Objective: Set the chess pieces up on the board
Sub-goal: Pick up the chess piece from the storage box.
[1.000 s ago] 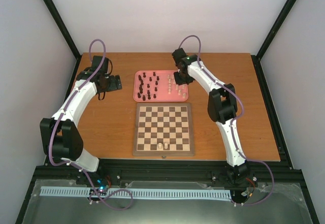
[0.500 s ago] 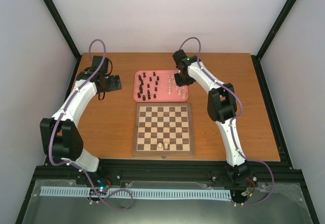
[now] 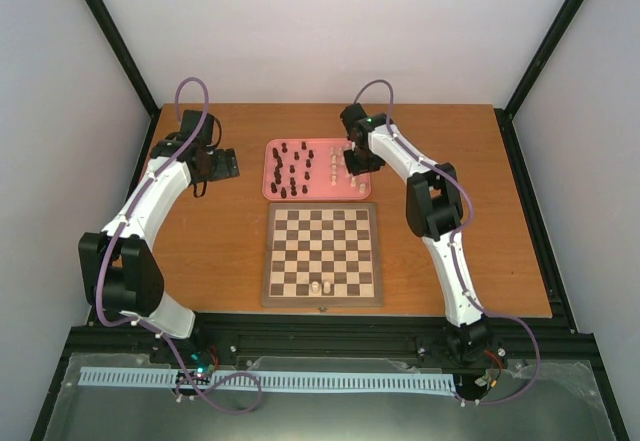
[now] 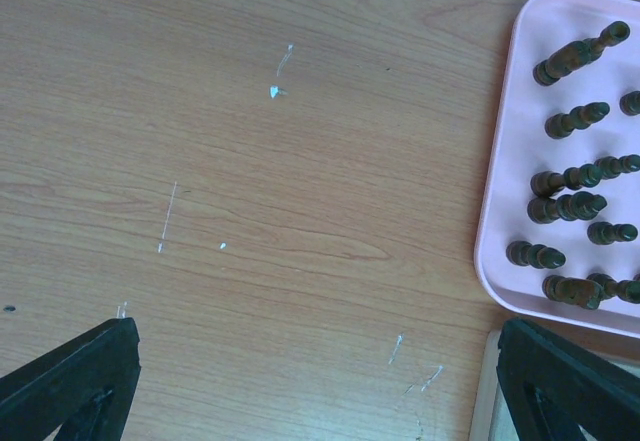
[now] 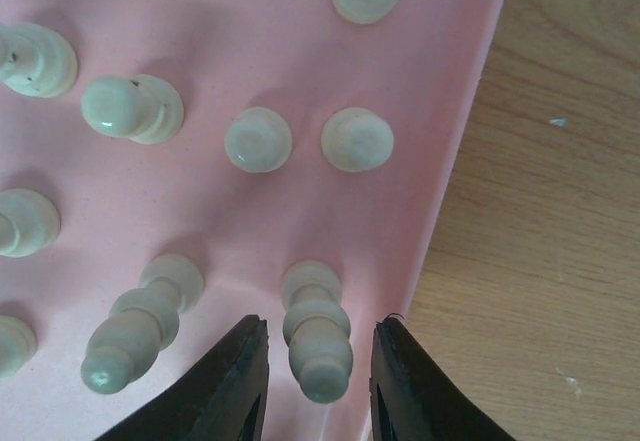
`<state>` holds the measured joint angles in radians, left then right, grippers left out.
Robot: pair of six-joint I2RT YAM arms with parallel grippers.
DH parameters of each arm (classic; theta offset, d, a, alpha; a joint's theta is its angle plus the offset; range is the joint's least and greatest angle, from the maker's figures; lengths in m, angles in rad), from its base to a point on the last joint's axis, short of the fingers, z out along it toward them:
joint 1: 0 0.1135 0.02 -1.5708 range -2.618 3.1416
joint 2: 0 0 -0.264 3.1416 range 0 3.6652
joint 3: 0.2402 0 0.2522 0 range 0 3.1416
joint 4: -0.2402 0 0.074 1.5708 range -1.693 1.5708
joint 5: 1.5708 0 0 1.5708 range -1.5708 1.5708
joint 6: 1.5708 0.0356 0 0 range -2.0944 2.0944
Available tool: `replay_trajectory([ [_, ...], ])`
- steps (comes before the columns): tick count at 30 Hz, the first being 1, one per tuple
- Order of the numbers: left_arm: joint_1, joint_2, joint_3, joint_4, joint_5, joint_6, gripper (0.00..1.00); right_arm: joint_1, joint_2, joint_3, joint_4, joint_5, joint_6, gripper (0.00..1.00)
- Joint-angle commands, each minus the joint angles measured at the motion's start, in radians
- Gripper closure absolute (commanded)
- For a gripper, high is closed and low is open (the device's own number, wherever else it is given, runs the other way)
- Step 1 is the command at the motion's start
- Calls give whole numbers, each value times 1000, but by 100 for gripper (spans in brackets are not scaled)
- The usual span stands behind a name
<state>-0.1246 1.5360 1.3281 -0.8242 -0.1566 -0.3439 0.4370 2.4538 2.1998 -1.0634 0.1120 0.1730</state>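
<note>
Noted wooden table (image 3: 230, 231) under everything. Found board (image 3: 322, 254) lying flat at near centre, between the two arm bases, with pink tray (image 3: 318, 189) just beyond its far edge. Located left gripper (image 4: 318, 331) above bare tabletop left of the tray, jaws spread wide, holding nothing. Located right gripper (image 5: 320, 329) low over the tray's right edge, jaws parted and straddling one standing cream piece (image 5: 318, 346), slim gap visible on either side, no contact seen. Logged dark chess pieces (image 3: 288, 169) crowding the tray's left half, cream chess pieces (image 3: 342, 169) on its right half. Spotted two cream pieces (image 3: 314, 286) side by side close to the board's near edge.
</note>
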Motion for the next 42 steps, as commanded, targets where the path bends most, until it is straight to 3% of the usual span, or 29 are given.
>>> replay_trajectory([
  [1, -3, -2, 2, -13, -15, 21, 0, -5, 19, 36, -8, -15, 0, 71],
  [14, -3, -10, -1, -13, -20, 25, 0, -4, 29, 50, -7, -15, -3, 77],
  [26, -4, -3, 3, -9, -15, 29, 0, -4, 20, 69, -19, -17, -4, 90],
  [37, -3, 8, 4, 2, -5, 27, 0, -2, -144, 57, -63, -23, 18, 90],
  [42, -3, 18, 6, -4, -7, 23, 0, 21, -263, -63, -73, -35, 27, 91],
])
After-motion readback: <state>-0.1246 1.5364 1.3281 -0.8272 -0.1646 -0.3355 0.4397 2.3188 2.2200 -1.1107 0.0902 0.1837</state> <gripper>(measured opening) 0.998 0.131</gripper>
